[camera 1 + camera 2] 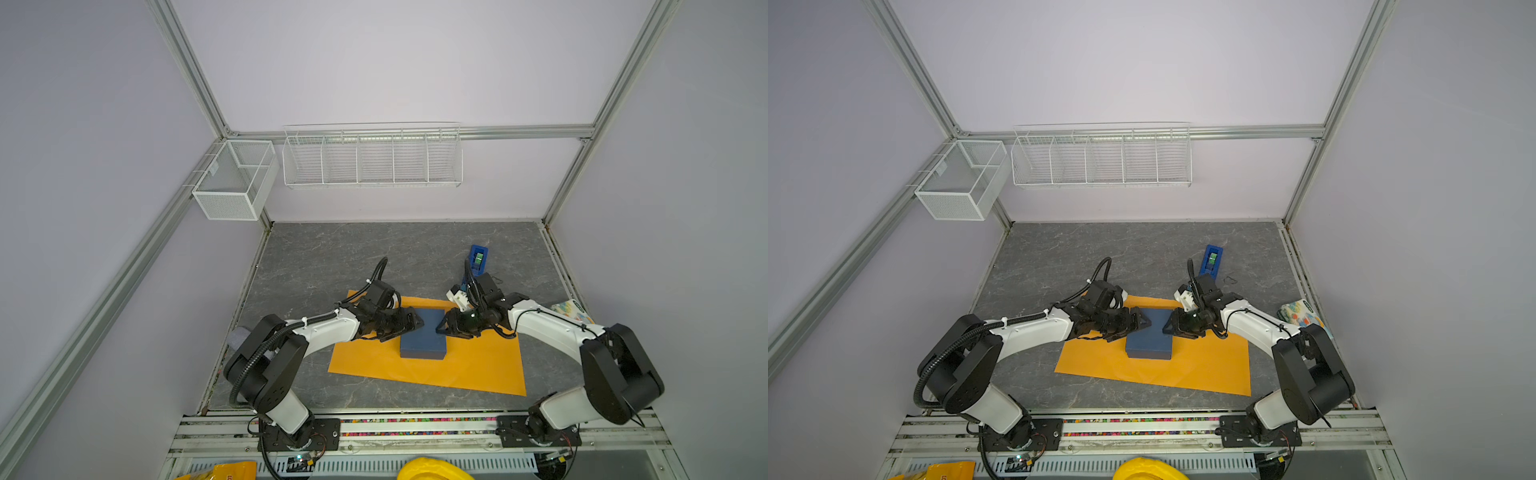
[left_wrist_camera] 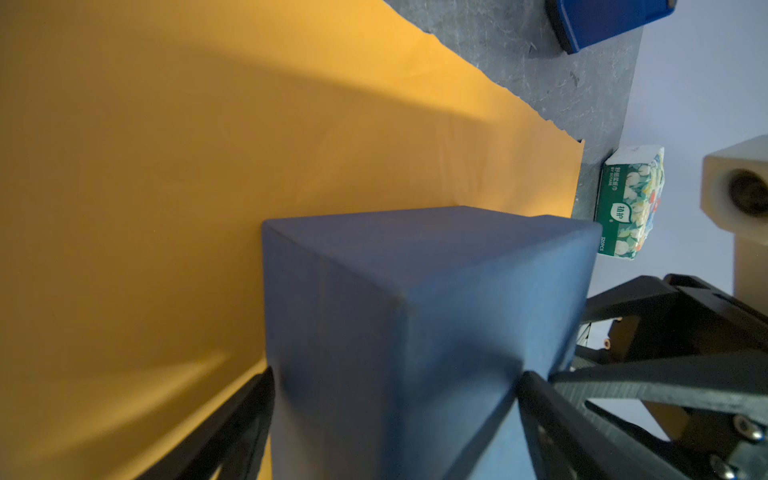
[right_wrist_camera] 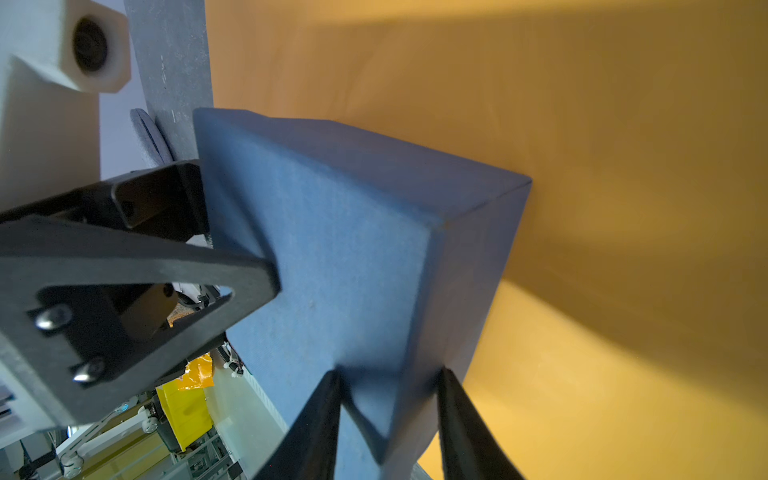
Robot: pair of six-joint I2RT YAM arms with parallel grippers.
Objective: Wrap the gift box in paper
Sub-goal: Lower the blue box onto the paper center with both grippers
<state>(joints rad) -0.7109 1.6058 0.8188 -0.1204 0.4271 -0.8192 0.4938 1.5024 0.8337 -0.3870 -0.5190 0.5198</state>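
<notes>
The slate-blue gift box lies flat on the far half of the orange paper, which is spread flat on the grey table. My left gripper is at the box's far-left corner with its jaws wide. One finger is over the top face and the other is low by the paper. My right gripper is at the far-right corner, its jaws narrow and pinching the box there. The paper lies flat beside it.
A bright-blue tape dispenser stands behind the right arm. A patterned packet lies near the table's right edge. White wire baskets hang on the walls. A grey pad lies at the left edge.
</notes>
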